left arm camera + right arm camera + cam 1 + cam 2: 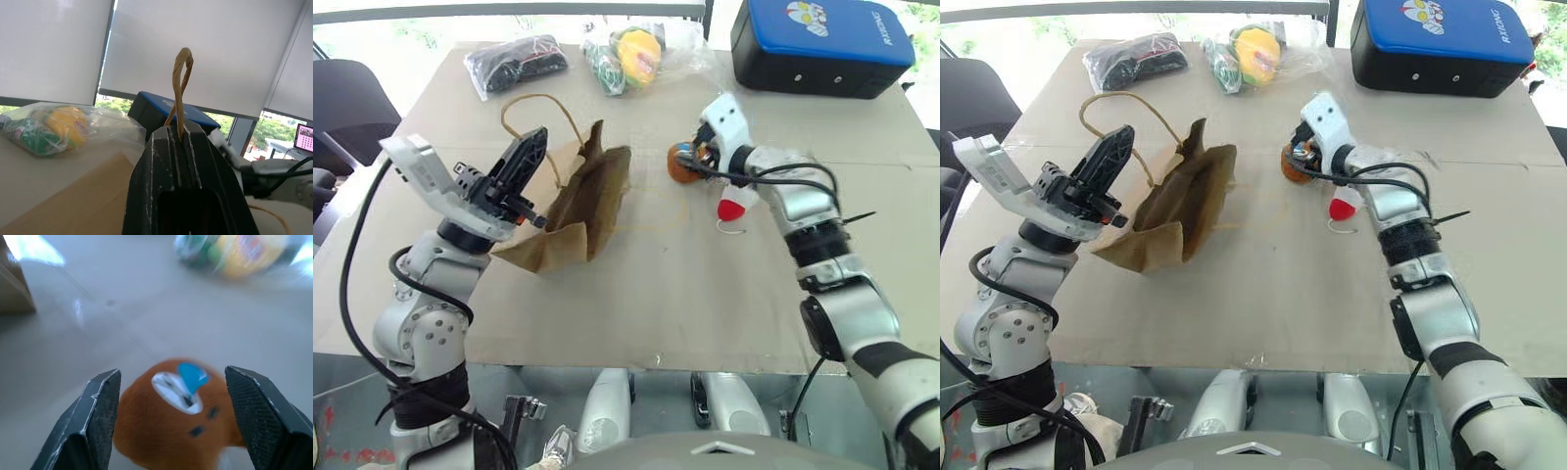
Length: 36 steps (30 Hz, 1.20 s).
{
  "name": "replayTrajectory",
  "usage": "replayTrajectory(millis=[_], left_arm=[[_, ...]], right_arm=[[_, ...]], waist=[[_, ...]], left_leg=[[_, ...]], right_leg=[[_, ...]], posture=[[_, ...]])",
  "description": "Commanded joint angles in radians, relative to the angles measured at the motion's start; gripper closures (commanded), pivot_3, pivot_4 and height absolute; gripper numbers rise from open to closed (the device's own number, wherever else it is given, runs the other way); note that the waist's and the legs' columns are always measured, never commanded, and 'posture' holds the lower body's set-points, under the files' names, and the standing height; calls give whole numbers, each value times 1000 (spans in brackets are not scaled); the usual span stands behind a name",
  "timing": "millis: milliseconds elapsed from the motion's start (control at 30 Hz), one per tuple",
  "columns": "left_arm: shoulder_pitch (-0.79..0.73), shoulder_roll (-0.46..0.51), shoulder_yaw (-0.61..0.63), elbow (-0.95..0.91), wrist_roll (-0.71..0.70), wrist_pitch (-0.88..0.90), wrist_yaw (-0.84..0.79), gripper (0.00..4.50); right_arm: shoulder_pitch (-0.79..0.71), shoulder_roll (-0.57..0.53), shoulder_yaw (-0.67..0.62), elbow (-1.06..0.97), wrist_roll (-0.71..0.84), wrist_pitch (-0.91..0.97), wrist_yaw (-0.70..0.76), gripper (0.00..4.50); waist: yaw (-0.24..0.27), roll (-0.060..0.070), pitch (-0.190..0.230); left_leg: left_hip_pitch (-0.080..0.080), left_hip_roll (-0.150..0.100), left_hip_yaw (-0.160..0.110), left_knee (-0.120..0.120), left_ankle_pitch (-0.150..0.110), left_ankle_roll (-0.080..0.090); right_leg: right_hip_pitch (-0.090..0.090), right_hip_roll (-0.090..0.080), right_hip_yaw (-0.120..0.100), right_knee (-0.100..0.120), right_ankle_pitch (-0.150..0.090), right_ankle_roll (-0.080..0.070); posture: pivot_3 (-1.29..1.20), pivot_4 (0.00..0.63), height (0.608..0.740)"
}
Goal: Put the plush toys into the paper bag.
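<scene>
Step 1 of 2: right gripper (171, 396) wide, straddling brown plush toy (173, 423); left gripper (180, 147) pinching paper bag (582, 201) handle (180, 83). Next: close, lift, carry to bag.

The blue-topped black case (1445, 44), lying well beyond the right gripper (1301, 157) at the far edge of the table, bears white lettering near its corner that seems to read "RXIONG". The print on the wrapped yellow-green package (631, 54) is too blurred to read.

Bright daylight floods from the windows (205, 54) behind (blinds glowing), and the right wrist view blurs.
</scene>
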Motion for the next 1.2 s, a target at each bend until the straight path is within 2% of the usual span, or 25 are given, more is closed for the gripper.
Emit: replayTrajectory(millis=[33,133,200,333,400,533,667,767,867,1033,1100,1200], left_arm=[[-16,-7,20,-36,-17,-21,24,4500],[0,-24,32,-60,-43,-18,50,4500],[16,-31,32,-75,-52,-19,59,4500],[30,-43,17,-84,-62,-18,63,4500],[18,-48,1,-71,-61,-14,63,4500],[-38,-62,-43,-18,-21,-24,53,4500],[-100,-77,-86,36,15,-38,25,4500],[-134,-93,-99,60,16,-43,15,4500],[-142,-109,-121,63,22,-44,-2,4500],[-114,-143,-160,40,45,-54,-13,4500],[-99,-151,-174,32,65,-65,-16,4500],[-72,-152,-166,26,92,-86,-11,4500]], right_arm=[[-67,1,27,189,-65,-135,9,2391],[-71,-21,-1,191,-52,-234,55,3760],[-56,-47,-44,108,-6,-295,109,4428],[24,-103,-118,-263,137,-275,263,4428],[68,-132,-122,-464,194,-187,307,4428],[122,-184,-69,-750,246,-41,374,4428],[142,-209,40,-888,223,49,424,4428],[154,-190,153,-858,138,24,425,4428],[118,-137,245,-727,60,-71,428,4428],[-1,-31,325,-426,-33,-298,462,4428],[-47,38,296,-306,0,-318,488,4428],[-72,69,257,-221,22,-387,514,3806]], waist=[[1,0,0],[2,0,0],[2,0,0],[5,1,1],[5,2,2],[5,3,2],[2,2,2],[3,2,1],[3,2,1],[1,2,2],[2,2,2],[4,2,2]], left_leg=[[-1,0,0,0,0,0],[0,0,1,0,0,0],[0,0,1,0,0,0],[-1,0,0,1,0,0],[-1,0,0,1,0,0],[0,0,-1,0,0,0],[0,0,-1,1,0,0],[0,0,-1,1,0,0],[0,0,-1,1,0,0],[0,0,-1,1,0,0],[1,0,-1,1,0,-1],[0,0,-1,1,1,-1]], right_leg=[[-1,0,0,0,0,0],[-1,-1,0,0,0,0],[0,-1,0,0,0,0],[-1,-1,0,1,0,0],[-1,-1,0,1,0,0],[0,0,-1,2,0,0],[0,0,-1,2,0,0],[0,0,-1,2,0,0],[0,0,-1,2,0,0],[0,0,-1,2,0,0],[0,0,-1,2,0,0],[0,0,-1,2,0,0]], posture=[[0,150,740],[0,150,740],[0,150,740],[0,150,740],[0,150,740],[0,150,740],[0,150,740],[0,150,740],[0,150,740],[0,150,740],[0,150,740],[0,150,740]])
